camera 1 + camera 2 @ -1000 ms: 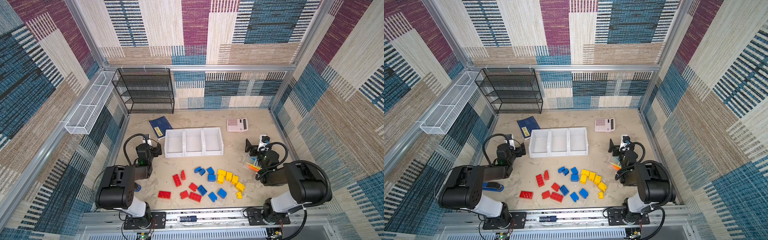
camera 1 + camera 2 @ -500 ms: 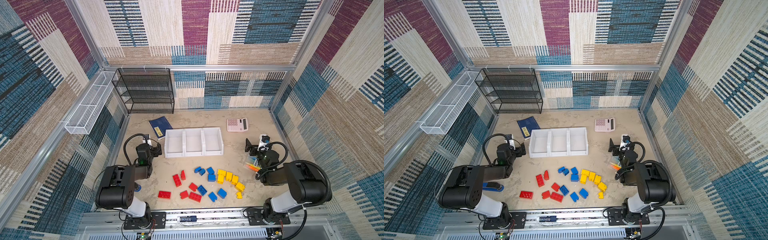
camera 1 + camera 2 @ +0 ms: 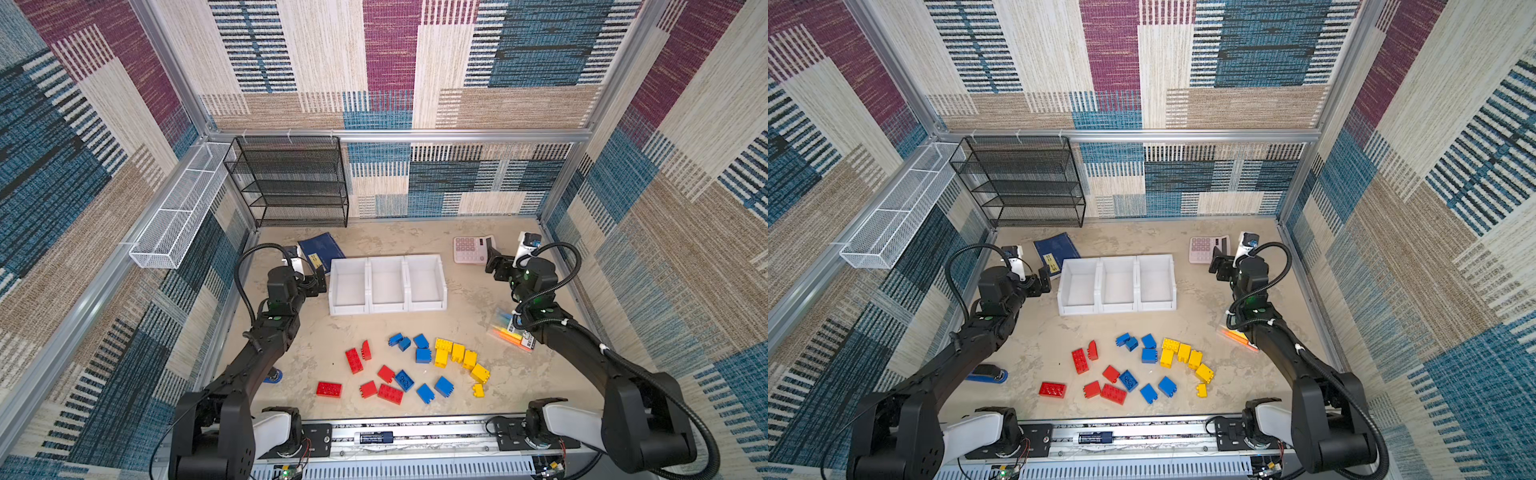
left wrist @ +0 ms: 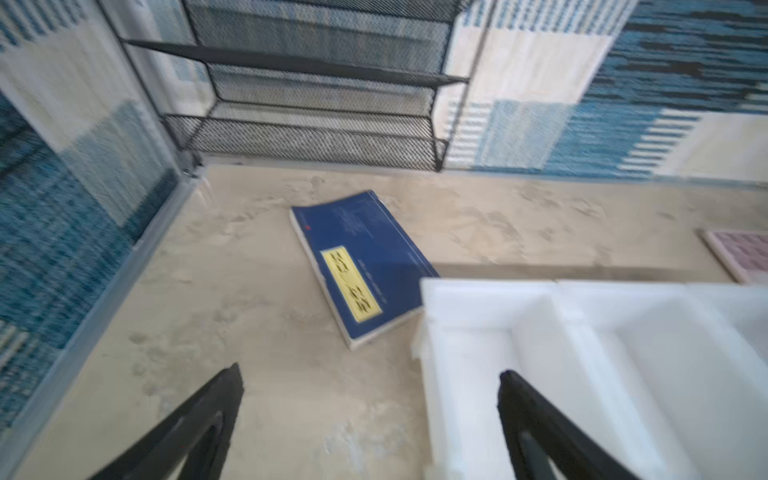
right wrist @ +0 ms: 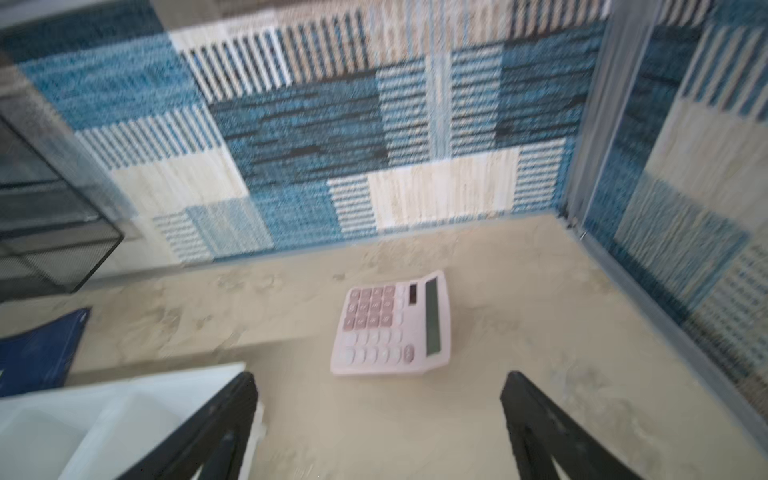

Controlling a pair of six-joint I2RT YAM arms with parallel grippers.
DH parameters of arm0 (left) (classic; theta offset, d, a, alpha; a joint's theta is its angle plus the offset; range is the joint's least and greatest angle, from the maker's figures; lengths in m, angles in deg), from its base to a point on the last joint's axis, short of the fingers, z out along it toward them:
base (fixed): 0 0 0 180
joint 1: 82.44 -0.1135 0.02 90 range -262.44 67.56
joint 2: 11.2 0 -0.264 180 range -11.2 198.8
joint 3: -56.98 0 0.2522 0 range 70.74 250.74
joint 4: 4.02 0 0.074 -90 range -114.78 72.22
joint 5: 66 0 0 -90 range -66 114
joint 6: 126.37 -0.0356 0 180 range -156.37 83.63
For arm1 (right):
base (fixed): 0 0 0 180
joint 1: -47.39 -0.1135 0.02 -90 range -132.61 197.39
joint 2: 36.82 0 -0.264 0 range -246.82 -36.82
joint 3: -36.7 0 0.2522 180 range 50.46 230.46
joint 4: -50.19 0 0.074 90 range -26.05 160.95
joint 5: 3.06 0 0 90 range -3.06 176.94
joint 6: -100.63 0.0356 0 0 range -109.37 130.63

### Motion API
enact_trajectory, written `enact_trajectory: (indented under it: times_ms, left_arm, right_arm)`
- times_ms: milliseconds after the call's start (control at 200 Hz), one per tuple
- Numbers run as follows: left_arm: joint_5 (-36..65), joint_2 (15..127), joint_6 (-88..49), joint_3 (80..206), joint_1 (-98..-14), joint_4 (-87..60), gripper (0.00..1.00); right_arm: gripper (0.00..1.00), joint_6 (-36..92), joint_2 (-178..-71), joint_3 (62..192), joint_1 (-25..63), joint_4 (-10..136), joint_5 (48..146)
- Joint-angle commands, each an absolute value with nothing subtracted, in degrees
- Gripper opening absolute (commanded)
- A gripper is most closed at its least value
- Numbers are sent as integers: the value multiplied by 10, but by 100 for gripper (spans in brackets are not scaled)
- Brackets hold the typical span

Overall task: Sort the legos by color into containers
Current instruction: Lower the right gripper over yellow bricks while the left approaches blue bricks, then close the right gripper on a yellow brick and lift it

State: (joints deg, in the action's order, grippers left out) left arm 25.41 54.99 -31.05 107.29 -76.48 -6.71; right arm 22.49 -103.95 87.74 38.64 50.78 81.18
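Legos [image 3: 423,355] all loose on the table [image 3: 478,299], in its near half, in front of the containers [image 3: 388,308] and apart from them. Reds lie toward the left, blues in the middle, yellows toward the right, with some mixing at the near edge. Stud counts too small to read. The containers, three white bins in a row, show only white inside in both top views; their near walls hide a strip of each floor. Left gripper [image 4: 370,376] hangs by the leftmost bin's outer end, jaws spread wide with nothing between them. Cannot tell whether it is over the rim or just outside it. Only the finger ends show in the left wrist view; the rest is cut off at the frame edge. Right gripper [image 5: 379,377] likewise spread wide and empty, near the pink calculator [image 5: 390,328], right of the bins. Both wrist views blurred; label on the blue book [image 4: 365,257] unreadable. Marker pack [image 3: 509,334] partly covered by the right arm [image 3: 573,345]. A blue object [image 3: 988,373] lies beneath the left arm [image 3: 967,345], half hidden, hard to name.
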Motion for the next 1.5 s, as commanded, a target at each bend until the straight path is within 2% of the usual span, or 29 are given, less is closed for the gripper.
enact_trajectory:
  times_ms: [0, 115, 215, 511, 766, 1077, 1493]
  left_arm:
    - [242, 500, -274, 1071, -731, -213, 98]
    - [270, 456, -245, 1068, -695, -283, 98]
    - [274, 434, -230, 1055, -667, -297, 99]
    - [283, 467, -197, 1053, -607, -316, 93]
    - [293, 459, -169, 1032, -584, -317, 90]
    - [295, 458, -168, 1032, -581, -322, 90]
    - [298, 457, -164, 1028, -579, -325, 90]
  right_arm:
    - [93, 338, -984, 881, 357, 765, 785]
    - [87, 417, -918, 857, 327, 858, 795]
    - [85, 440, -906, 856, 297, 904, 814]
    - [81, 464, -1003, 879, 170, 955, 805]
    - [74, 504, -1027, 872, 116, 986, 808]
    - [64, 547, -1028, 875, 92, 1052, 797]
    - [58, 571, -1019, 857, 87, 1069, 802]
